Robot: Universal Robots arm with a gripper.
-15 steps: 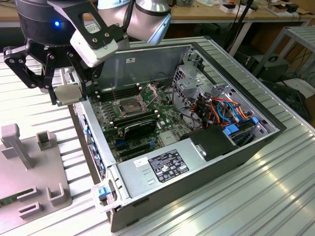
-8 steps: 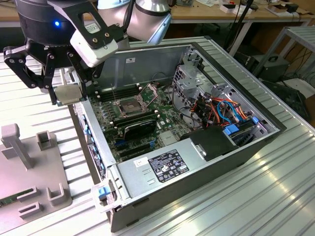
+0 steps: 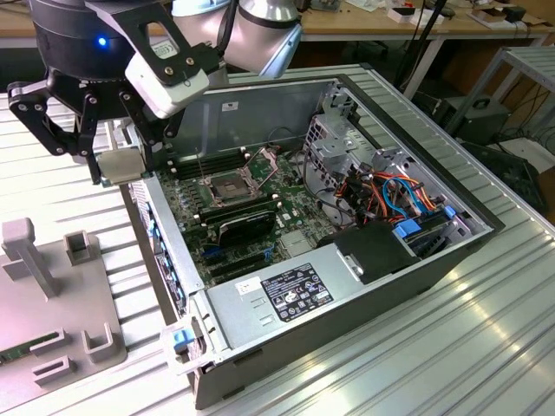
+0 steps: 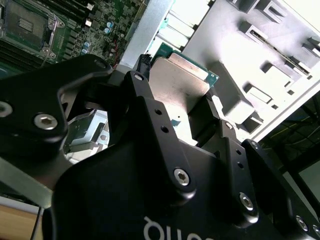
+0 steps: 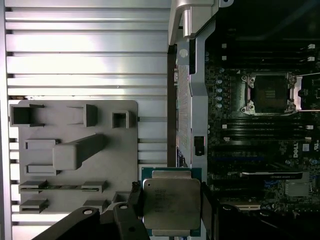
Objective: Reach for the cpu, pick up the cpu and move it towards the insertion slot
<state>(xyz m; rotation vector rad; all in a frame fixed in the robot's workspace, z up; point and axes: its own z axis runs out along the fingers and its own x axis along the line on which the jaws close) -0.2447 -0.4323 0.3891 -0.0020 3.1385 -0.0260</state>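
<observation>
Gripper (image 5: 172,210) clenched on the cpu (image 5: 171,204), fingers pressing two opposite edges so the flat face stays level and clear of the pads. Held in the air, off the grey fixture tray (image 5: 75,150), right over the side wall of the open computer case (image 3: 347,286) in the first wrist view; probably carried high like this to clear that wall on the way in. Seen in the exterior view as a pale square (image 3: 119,166) between dark fingers (image 3: 94,147), near the case's edge on the exterior view's left. Chip itself: flat and square, a matte tan-silver lid with rounded corners, a thin green border of board peeking out around it, faint print on top not worth reading. Same silvery face in the second wrist view (image 4: 180,85), with a green rim at its far edge. Further out, the insertion slot (image 5: 269,94) on the motherboard, well apart from the chip: silvery frame, dark grey centre, retaining plate swung open so the socket lies bare, apparently ready to receive. Long black memory slots (image 5: 265,127) just beside it. Pick-up judged done, carry toward the socket partway.
</observation>
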